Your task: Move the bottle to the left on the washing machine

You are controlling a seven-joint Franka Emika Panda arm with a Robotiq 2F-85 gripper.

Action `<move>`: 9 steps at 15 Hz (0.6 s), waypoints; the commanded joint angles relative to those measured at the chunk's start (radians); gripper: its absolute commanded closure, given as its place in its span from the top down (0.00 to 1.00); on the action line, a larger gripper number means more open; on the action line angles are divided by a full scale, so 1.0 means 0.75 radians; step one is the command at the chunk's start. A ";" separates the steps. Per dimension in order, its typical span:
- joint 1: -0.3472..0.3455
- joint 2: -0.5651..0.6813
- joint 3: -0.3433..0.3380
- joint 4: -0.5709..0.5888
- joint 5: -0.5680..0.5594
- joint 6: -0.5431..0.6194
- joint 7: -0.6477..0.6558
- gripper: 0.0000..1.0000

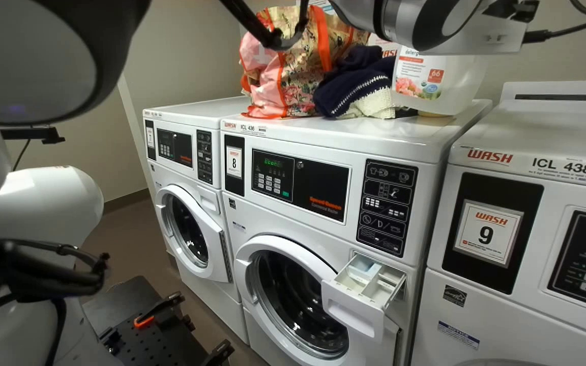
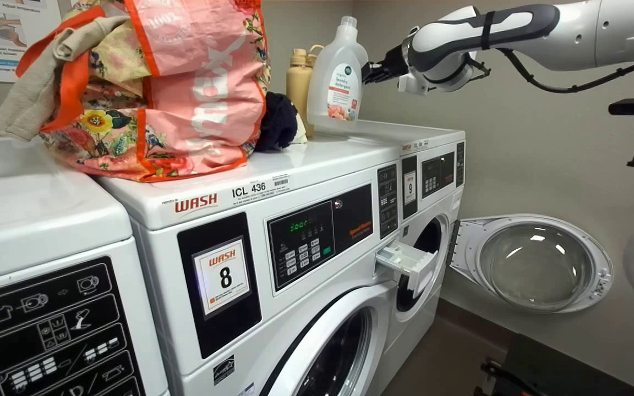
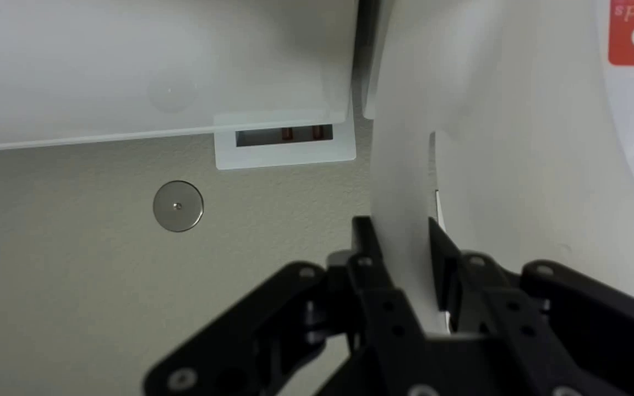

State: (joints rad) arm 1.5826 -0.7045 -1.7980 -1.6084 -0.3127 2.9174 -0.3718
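The bottle is a large translucent white jug with an orange-and-white label and a pale cap. In an exterior view it leans slightly and its base seems raised a little above the machine tops. My gripper meets its handle side. In the wrist view my fingers stand on both sides of the handle and press on it. The washing machine, with a number 8 sign, is below; it also shows in an exterior view. The fingers are hidden behind the arm in an exterior view.
A floral bag and dark cloth lie on the washing machine. A yellow bottle stands close beside the jug. A detergent drawer is pulled out. The machine marked 9 adjoins; a wall is behind.
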 commanded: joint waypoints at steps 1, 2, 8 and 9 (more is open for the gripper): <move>-0.150 0.141 0.107 -0.094 0.050 0.022 0.124 0.06; -0.193 0.163 0.143 -0.121 0.058 0.016 0.137 0.06; -0.468 0.257 0.410 -0.274 0.122 -0.009 0.142 0.06; -0.521 0.263 0.466 -0.299 0.137 -0.016 0.134 0.06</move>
State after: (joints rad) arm 1.3122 -0.5735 -1.5619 -1.7878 -0.2641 2.9149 -0.3072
